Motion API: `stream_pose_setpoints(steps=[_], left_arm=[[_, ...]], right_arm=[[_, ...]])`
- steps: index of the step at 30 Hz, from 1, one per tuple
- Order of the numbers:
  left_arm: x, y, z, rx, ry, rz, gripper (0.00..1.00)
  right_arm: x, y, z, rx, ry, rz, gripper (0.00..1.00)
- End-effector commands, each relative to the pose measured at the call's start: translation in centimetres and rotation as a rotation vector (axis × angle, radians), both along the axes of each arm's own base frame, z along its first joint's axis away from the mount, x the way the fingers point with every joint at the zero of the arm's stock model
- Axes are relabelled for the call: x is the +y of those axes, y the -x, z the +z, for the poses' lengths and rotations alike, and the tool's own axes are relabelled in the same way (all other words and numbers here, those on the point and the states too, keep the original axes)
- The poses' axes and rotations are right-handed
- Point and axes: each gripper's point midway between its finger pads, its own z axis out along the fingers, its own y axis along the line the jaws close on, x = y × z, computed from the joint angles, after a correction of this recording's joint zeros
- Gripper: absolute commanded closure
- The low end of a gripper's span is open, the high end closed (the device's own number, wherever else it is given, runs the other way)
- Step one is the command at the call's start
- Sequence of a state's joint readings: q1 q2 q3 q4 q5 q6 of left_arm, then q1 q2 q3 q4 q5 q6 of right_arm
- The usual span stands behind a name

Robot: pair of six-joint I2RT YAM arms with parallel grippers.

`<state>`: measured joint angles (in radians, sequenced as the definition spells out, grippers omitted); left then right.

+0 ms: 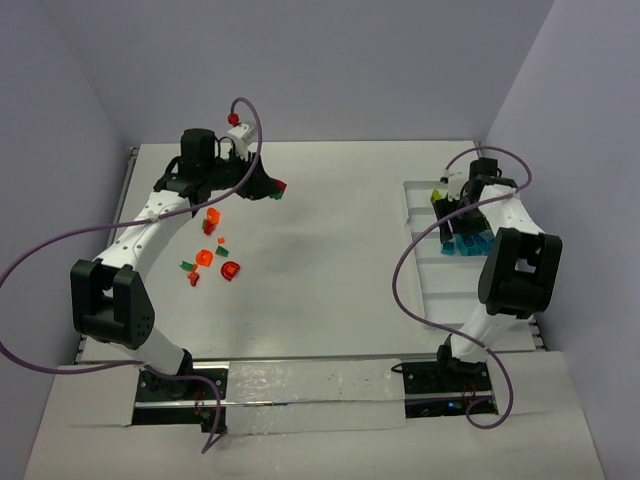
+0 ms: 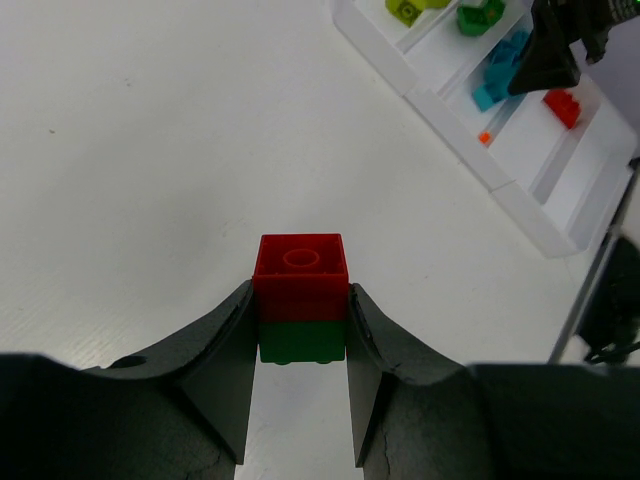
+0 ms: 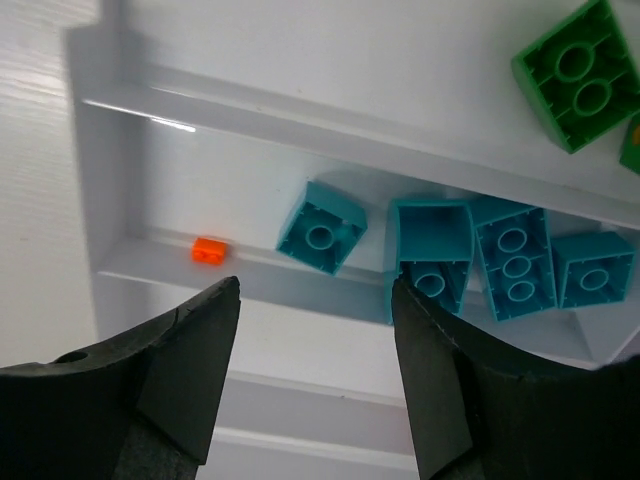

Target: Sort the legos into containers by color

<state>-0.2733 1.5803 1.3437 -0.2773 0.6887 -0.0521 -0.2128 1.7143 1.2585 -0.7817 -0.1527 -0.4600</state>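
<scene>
Two bricks, a red one clicked on top of a green one, make up the stack [image 2: 300, 262] that the left claw [image 2: 300, 305] pinches by its sides, so the pair hangs clear of the table [image 2: 150, 150]. Since the two colours belong in different bins, my guess is that the pair must be pulled apart before either goes in, which would explain why it is held out in the open. The left arm stretches to the far side of the table, elbow bent, wrist turned toward the tray [image 2: 440, 108] on the right, well apart from it. Several loose bricks [image 1: 212, 216], orange, red and green, lie on the table beside that arm's forearm

The right claw [image 3: 312, 300] hangs spread with nothing between its fingers. It points down over the compartment holding the teal bricks [image 3: 512, 262], a fitting spot to let one go. Its arm folds back on itself, elbow raised toward the near edge. A tiny orange piece [image 3: 208, 250] sits at the divider below them; whether on it or just beside it is hard to tell
</scene>
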Motion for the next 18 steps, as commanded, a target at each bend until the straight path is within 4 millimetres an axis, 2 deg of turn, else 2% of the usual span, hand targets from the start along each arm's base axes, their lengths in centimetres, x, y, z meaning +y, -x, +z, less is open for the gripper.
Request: stream_pose_setpoints(steps=[1, 2, 3, 4, 5, 7, 9, 10, 12, 13, 15, 17, 18], left_arm=[[-1.4, -0.7, 6.1, -0.038, 0.161, 0.02, 1.0], [-1.7, -1.0, 7.3, -0.005, 0.225, 0.034, 1.0], [-1.9, -1.1, 7.4, 0.061, 0.262, 0.064, 1.0], [-2.5, -1.6, 8.8, 0.115, 0.341, 0.085, 1.0], [-2.9, -1.6, 9.6, 0.139, 0.384, 0.07, 1.0], [-3.3, -1.8, 11.1, 0.119, 0.433, 0.045, 1.0], [-3.7, -2.1, 12.4, 0.144, 0.488, 0.025, 1.0], [-3.7, -2.1, 13.0, 0.126, 0.504, -0.006, 1.0], [-3.8, 0.1, 14.8, 0.152, 0.629, -0.173, 1.0], [-3.6, 1.1, 15.5, 0.134, 0.664, -0.234, 1.0], [-2.9, 3.7, 17.0, 0.018, 0.736, -0.363, 1.0], [-2.9, 4.6, 17.5, -0.051, 0.748, -0.4, 1.0], [-2.9, 4.7, 17.7, -0.066, 0.745, -0.403, 1.0]], right_arm=[[2.6, -2.6, 8.3, -0.223, -0.091, 0.039, 0.3], [4.3, -3.1, 11.1, -0.308, -0.155, 0.06, 0.28], [5.5, -3.6, 12.0, -0.338, -0.195, 0.097, 0.28], [8.5, -4.3, 14.7, -0.418, -0.273, 0.165, 0.26], [10.7, -4.8, 16.4, -0.458, -0.326, 0.195, 0.23], [13.2, -5.5, 18.5, -0.517, -0.38, 0.243, 0.22], [18.7, -5.9, 21.9, -0.574, -0.495, 0.367, 0.21], [20.2, -6.0, 22.7, -0.589, -0.523, 0.392, 0.21], [24.5, -5.7, 25.3, -0.617, -0.652, 0.484, 0.21], [25.7, -5.7, 26.0, -0.621, -0.688, 0.505, 0.21], [29.0, -5.7, 28.2, -0.636, -0.791, 0.556, 0.21], [30.2, -5.7, 28.8, -0.622, -0.849, 0.558, 0.22], [32.0, -5.1, 30.2, -0.624, -0.899, 0.601, 0.23]])
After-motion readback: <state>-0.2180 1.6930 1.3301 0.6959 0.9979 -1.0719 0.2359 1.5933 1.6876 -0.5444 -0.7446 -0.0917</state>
